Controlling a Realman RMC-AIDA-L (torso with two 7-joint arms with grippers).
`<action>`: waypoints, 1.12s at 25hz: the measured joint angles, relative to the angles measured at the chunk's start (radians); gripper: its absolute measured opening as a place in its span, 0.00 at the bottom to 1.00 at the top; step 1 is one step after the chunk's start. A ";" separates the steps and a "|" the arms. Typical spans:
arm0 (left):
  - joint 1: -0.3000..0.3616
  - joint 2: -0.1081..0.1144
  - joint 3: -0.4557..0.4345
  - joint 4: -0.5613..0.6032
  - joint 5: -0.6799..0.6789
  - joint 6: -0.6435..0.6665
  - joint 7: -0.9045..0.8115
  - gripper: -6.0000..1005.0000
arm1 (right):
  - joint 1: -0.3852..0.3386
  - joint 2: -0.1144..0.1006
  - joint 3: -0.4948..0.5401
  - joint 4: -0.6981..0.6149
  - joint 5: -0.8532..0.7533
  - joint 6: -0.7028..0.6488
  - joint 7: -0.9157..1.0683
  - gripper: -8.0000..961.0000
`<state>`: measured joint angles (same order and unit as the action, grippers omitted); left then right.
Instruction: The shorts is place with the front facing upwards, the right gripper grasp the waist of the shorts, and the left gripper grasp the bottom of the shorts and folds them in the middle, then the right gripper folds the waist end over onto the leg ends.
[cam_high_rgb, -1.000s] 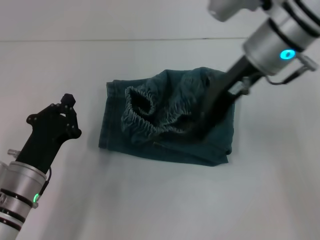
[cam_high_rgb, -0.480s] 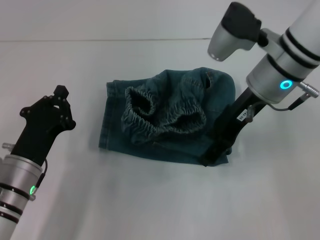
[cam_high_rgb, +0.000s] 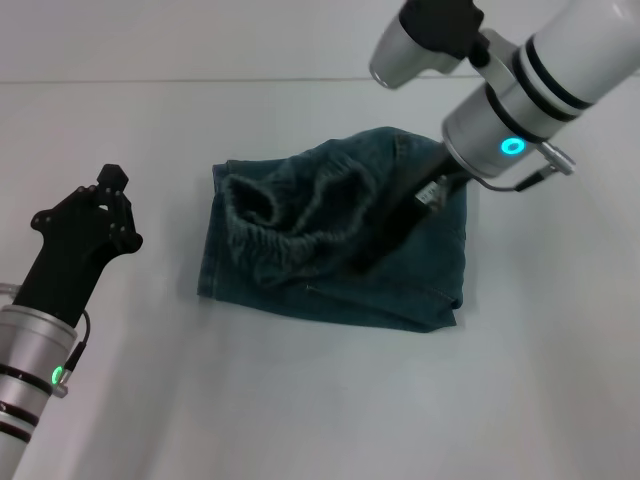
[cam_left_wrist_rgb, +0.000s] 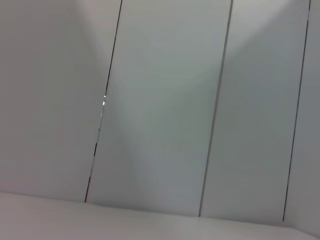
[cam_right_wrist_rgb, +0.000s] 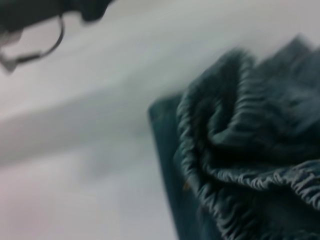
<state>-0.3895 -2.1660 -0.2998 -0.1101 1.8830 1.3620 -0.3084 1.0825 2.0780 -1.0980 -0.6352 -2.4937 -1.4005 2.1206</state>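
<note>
The shorts (cam_high_rgb: 330, 245) lie folded in a bunch in the middle of the white table (cam_high_rgb: 320, 400), with the ruffled waist end (cam_high_rgb: 290, 215) on top. My right gripper (cam_high_rgb: 375, 250) reaches down into the cloth beside the waist band, and I cannot tell if its fingers are spread or pinching. My left gripper (cam_high_rgb: 95, 225) hangs above the table, well apart from the shorts, and its fingers are shut.

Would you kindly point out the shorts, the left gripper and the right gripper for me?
shorts (cam_high_rgb: 420, 270): head view, flat denim near the lower edge.
left gripper (cam_high_rgb: 105, 190): head view, black fingertips.
right gripper (cam_high_rgb: 375, 250): head view, tip buried in fabric.
</note>
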 joint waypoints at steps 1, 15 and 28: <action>0.000 0.000 0.000 0.003 0.000 0.003 -0.006 0.02 | 0.002 0.002 0.000 0.000 0.011 0.020 -0.004 0.98; 0.025 -0.002 -0.001 0.016 -0.002 0.010 -0.012 0.06 | -0.007 0.020 -0.027 0.106 0.372 0.393 -0.140 0.98; 0.059 0.003 0.034 0.118 0.008 0.123 -0.153 0.10 | -0.377 -0.018 0.002 -0.010 0.951 0.248 -0.503 0.98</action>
<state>-0.3301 -2.1634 -0.2654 0.0075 1.8907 1.4847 -0.4613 0.7059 2.0596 -1.0965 -0.6456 -1.5424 -1.1528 1.6180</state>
